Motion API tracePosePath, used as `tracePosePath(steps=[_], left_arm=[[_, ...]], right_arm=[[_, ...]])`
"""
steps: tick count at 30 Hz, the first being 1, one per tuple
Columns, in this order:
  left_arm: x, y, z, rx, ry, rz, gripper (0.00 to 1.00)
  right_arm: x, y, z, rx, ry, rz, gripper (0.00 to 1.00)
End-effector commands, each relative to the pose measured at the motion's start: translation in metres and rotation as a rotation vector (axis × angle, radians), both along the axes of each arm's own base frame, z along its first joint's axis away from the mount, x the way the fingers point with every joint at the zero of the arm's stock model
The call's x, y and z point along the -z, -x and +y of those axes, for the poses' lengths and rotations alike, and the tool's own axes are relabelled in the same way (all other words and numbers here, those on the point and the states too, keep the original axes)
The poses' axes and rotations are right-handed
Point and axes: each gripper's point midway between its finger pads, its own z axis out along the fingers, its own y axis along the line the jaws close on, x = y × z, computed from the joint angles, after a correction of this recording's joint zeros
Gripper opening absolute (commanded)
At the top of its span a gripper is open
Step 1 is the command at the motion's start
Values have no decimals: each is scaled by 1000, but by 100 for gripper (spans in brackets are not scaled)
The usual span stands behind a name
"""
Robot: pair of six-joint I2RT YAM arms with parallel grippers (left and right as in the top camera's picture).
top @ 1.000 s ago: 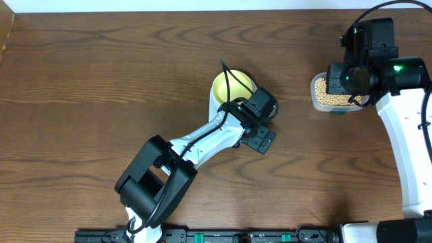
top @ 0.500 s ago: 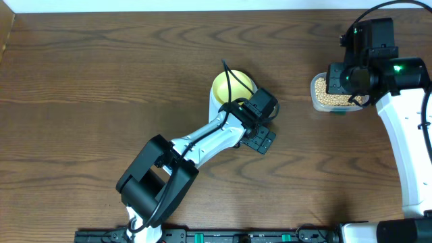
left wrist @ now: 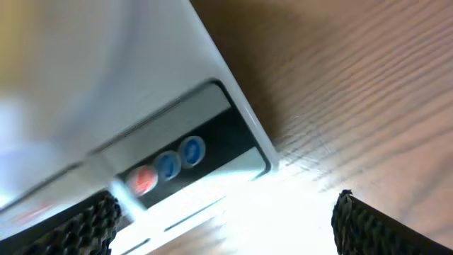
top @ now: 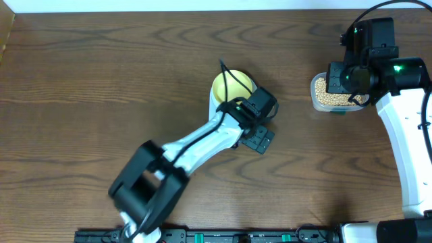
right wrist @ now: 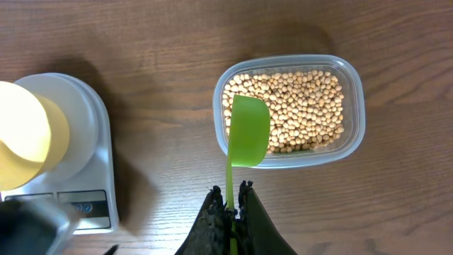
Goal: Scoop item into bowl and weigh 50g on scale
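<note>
The wooden table [top: 101, 81] is taken up in the middle by the white scale [right wrist: 85, 163]. The left gripper [left wrist: 226, 212] is hung over its button end, fingers spread wide, nothing held. A clear tub [right wrist: 352, 92] is parked well off to the right. The yellow bowl [right wrist: 21, 134] is sat on the scale. A green scoop [right wrist: 248, 131] is pinched by its handle in the right gripper [right wrist: 228, 195] and held over the beans [right wrist: 304, 106] in the tub.

Overhead, the left arm [top: 202, 138] hides nearly all the scale [right wrist: 88, 149]; the left wrist view smears its button panel [left wrist: 205, 142] past reading.
</note>
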Motion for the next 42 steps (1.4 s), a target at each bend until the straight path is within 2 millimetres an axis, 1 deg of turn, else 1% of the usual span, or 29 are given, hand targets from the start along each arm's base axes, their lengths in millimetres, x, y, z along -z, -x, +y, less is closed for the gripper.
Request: tracePosePath(steps=[1,2,3,5,7,9,11,13,16,19,27,31,36,40,42], left_arm=[[-93,-22,13,-73,65,-241,98],[-118,-23,24,-96,69,-306,98],[-135,-21,32,-111,72,-344,98],[-160,-14,45,-127,84,-388,98],[-180,-2,58,-133,98,-409,98],[-193,11,70,-133,102,-413,98],[-200,22,82,-133,96,-410,98],[-205,34,95,-134,81,-404,98],[-209,47,107,-132,68,-392,98],[-214,52,112,-133,73,-397,98],[-221,55,114,-136,94,-416,98],[-222,55,115,-137,98,-419,98],[-225,52,120,-154,78,-444,98],[-227,52,123,-161,74,-456,98],[-228,52,123,-162,77,-459,98]], right_arm=[[-6,-3,-2,21,-11,-19,1],[-6,-3,-2,22,-8,-19,1],[-6,-3,-3,24,-5,-19,1],[-6,-3,-3,24,-5,-19,1],[-6,-3,-3,24,-4,-18,1],[-6,-2,-4,26,0,-14,1],[-5,-1,-7,36,17,-10,1],[-5,-1,-12,49,43,-11,1],[-6,-2,-20,72,83,-16,1],[-8,-2,-27,92,118,-20,1],[-11,-2,-42,135,195,-31,1],[-11,-6,-50,159,226,-49,1],[-4,-8,-57,167,233,-41,1],[1,-12,-57,168,233,-33,1],[14,-20,-57,167,235,-23,1]])
